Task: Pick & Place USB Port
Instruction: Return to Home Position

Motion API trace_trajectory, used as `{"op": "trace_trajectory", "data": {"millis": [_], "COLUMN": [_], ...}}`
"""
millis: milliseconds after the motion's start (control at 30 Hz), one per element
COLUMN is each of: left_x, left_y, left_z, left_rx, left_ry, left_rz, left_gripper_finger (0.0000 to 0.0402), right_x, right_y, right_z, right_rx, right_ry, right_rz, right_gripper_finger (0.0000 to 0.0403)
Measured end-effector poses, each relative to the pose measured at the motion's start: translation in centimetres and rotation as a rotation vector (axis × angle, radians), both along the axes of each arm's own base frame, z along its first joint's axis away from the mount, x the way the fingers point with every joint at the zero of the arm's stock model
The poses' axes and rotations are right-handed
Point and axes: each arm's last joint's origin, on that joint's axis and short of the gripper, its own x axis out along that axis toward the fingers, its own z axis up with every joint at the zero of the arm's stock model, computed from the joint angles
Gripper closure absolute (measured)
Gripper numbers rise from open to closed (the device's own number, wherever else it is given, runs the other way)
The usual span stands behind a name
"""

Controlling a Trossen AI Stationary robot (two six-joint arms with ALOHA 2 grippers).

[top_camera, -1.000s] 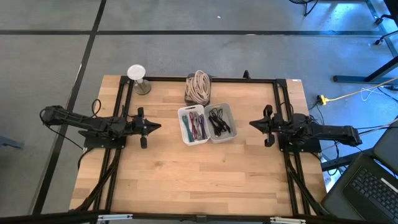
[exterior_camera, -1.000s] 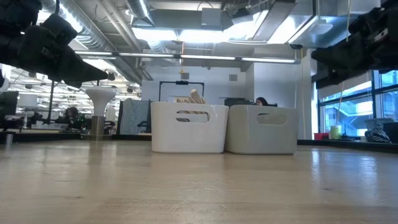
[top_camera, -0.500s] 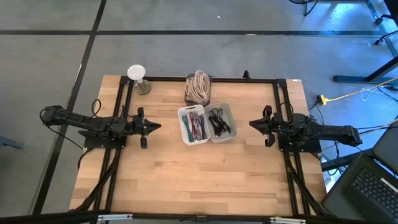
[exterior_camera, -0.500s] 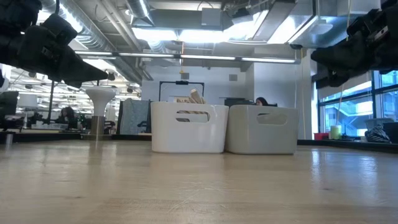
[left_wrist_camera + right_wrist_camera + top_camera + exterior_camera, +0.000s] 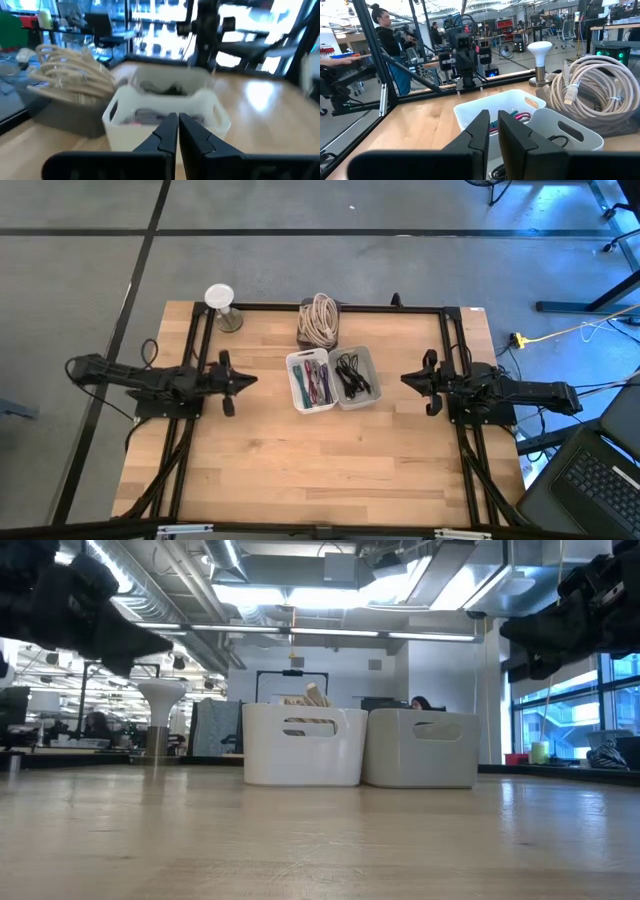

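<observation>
Two white bins stand side by side at the table's middle. The left bin holds coloured cables and the right bin holds black cables. My left gripper hovers shut, left of the bins and pointing at them; in its wrist view the bins lie straight ahead. My right gripper hovers slightly open on the bins' right side, facing them. Both grippers hang well above the tabletop in the low view, the left and the right.
A grey tray with a coil of beige cable sits just beyond the bins near the far edge. A small white lamp-shaped stand is at the far left corner. Bare wood stretches from the bins to the near edge.
My left gripper has risen a little and its wrist view is blurred by motion. The right arm and the bins have kept still.
</observation>
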Motion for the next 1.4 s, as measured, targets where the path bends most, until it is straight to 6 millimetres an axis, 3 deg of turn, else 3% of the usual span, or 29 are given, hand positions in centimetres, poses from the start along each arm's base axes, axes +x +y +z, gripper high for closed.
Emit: {"op": "trace_trajectory", "data": {"millis": [167,400,667,1400], "left_x": [-0.9,-0.9,-0.9,-0.9], "left_y": [0.5,0.4,1.0,1.0], "left_z": [1.2,0.9,0.9,1.0], "left_rx": [-0.004,0.047,0.062,0.061], "left_ry": [-0.15,-0.103,-0.103,-0.114], "left_rz": [-0.047,-0.244,-0.156,-0.154], "left_gripper_finger": [0.0396,0.039,0.0393,0.0393], "right_x": [0.0,0.0,0.0,0.0], "right_y": [0.0,0.0,0.0,0.0], "right_z": [0.0,0.0,0.0,0.0], "right_rx": [0.0,0.0,0.0,0.0], "right_ry": [0.0,0.0,0.001,0.0], "right_rz": [0.0,0.0,0.0,0.0], "right_gripper_finger": [0.0362,0.0363,0.0363,0.0363]}}
